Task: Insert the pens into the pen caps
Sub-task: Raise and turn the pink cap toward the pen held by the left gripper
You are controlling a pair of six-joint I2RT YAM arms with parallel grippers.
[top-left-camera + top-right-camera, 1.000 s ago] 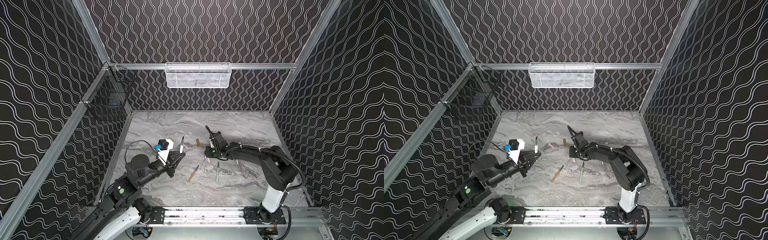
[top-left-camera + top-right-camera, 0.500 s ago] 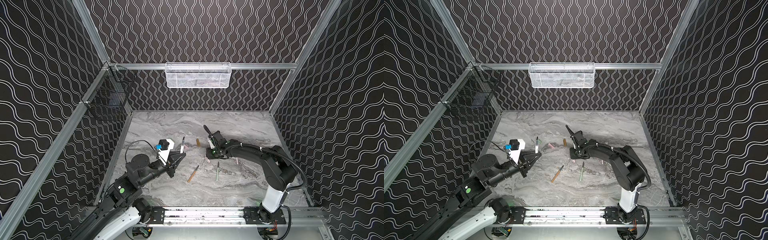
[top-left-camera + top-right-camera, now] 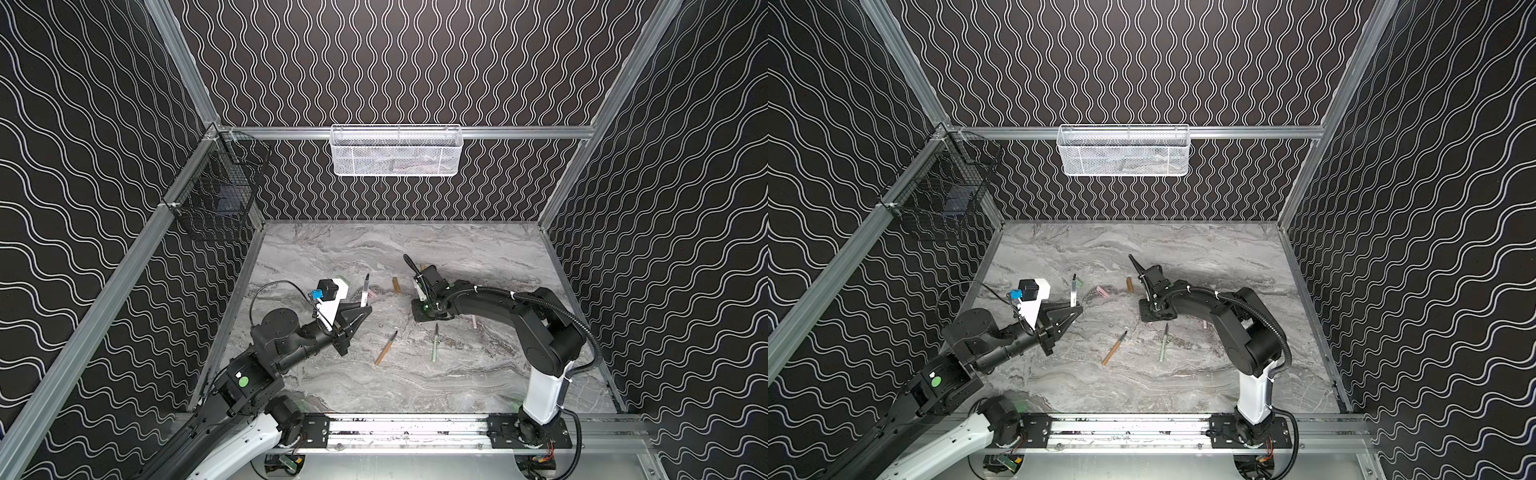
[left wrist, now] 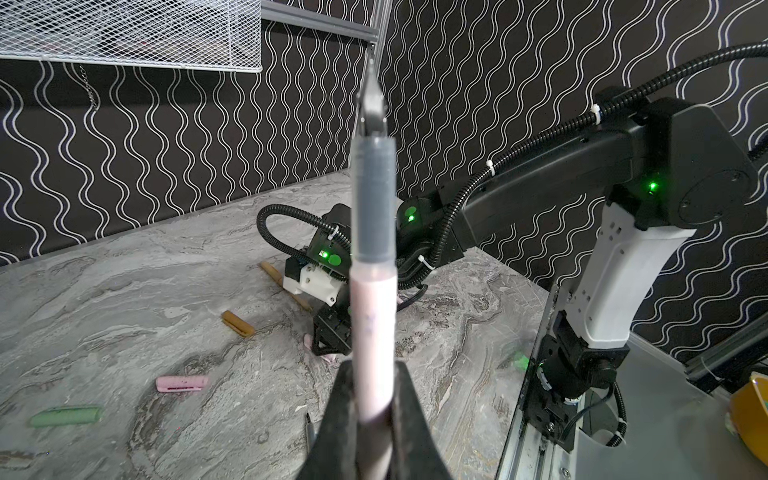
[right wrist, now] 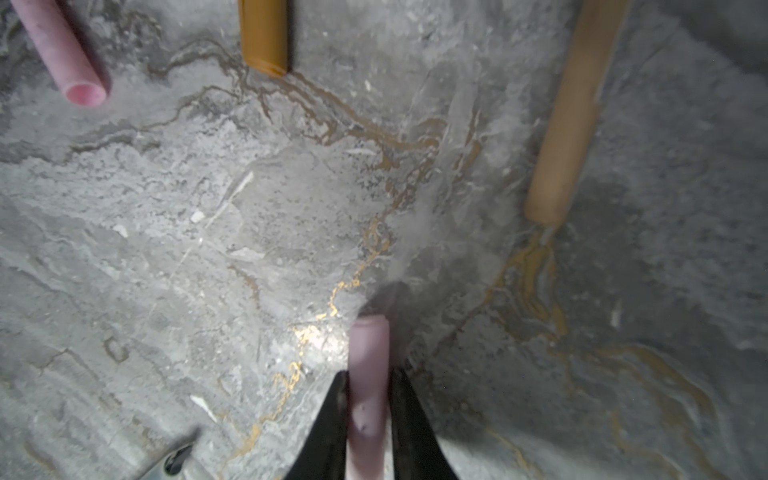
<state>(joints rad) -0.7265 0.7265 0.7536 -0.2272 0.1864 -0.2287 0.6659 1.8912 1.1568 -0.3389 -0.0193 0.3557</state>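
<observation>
My left gripper (image 4: 374, 368) is shut on a pink pen (image 4: 372, 291) and holds it upright, dark tip up; it shows in both top views (image 3: 365, 291) (image 3: 1073, 291). My right gripper (image 5: 368, 376) points down at the table (image 3: 478, 257), its jaws closing around a pink pen cap (image 5: 369, 353). From the left wrist view this gripper (image 4: 332, 340) sits low on the table. Loose caps lie between the arms: pink (image 3: 372, 296), tan (image 3: 396, 284) and green (image 4: 66, 415). A tan pen (image 3: 385, 348) and a green pen (image 3: 434, 343) lie nearer the front.
A second tan pen (image 5: 569, 112) lies just behind the right gripper. A small pink piece (image 3: 473, 321) rests under the right forearm. A white mesh basket (image 3: 397, 149) hangs on the back wall and a black wire basket (image 3: 216, 203) on the left wall.
The right gripper's jaws have narrowed onto the pink cap, and its wrist shifted slightly. The left arm and its pen have not moved.
</observation>
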